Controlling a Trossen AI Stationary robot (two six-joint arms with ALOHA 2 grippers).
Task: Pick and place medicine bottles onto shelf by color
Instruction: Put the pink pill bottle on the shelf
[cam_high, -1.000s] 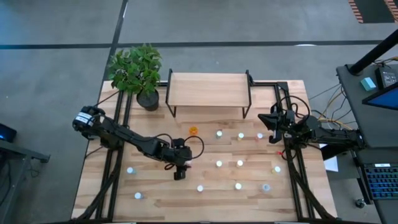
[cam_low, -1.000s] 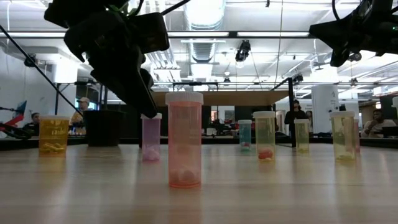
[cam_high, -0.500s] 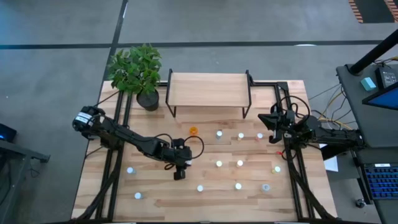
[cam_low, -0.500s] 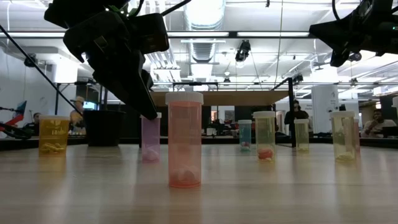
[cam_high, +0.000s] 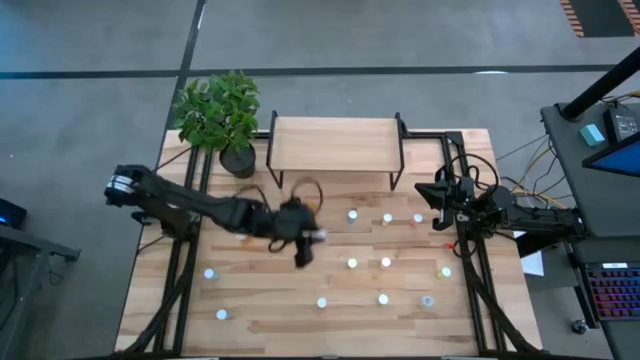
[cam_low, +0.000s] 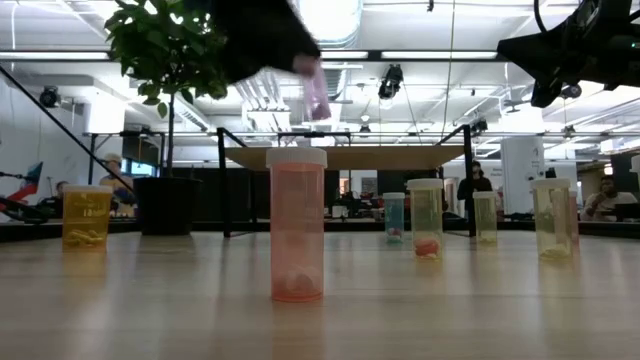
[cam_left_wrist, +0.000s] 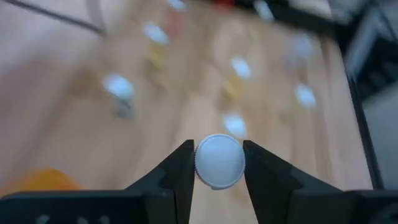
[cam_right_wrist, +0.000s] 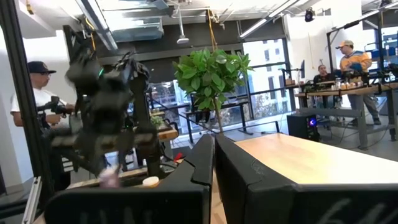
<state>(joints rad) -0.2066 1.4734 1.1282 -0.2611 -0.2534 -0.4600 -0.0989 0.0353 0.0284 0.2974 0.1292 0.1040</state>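
Note:
My left gripper hangs above the table's middle, shut on a small pink-purple medicine bottle with a white cap. The shelf, with a light wooden top and black legs, stands at the far edge with nothing on its top. Several other bottles stand upright on the tabletop, among them a pink one near the low camera and a yellow one. My right gripper waits shut at the far right, above its base. My left gripper pinches the bottle between its two fingers, one on each side just beside the cap. The fingers slant downward and lie roughly along the bottle. It is lifted clear of the table and tilted, jutting from the fingertips.
A potted plant stands at the far left beside the shelf. White-capped bottles stand in loose rows right of the middle and near the front edge, with two at the near left. People and desks show beyond the table.
My left gripper has risen with the pink-purple bottle, taking it off the table, and has gone toward the far edge and a little to the right. The bottle, upright on the table before, now hangs tilted well above the other bottles.

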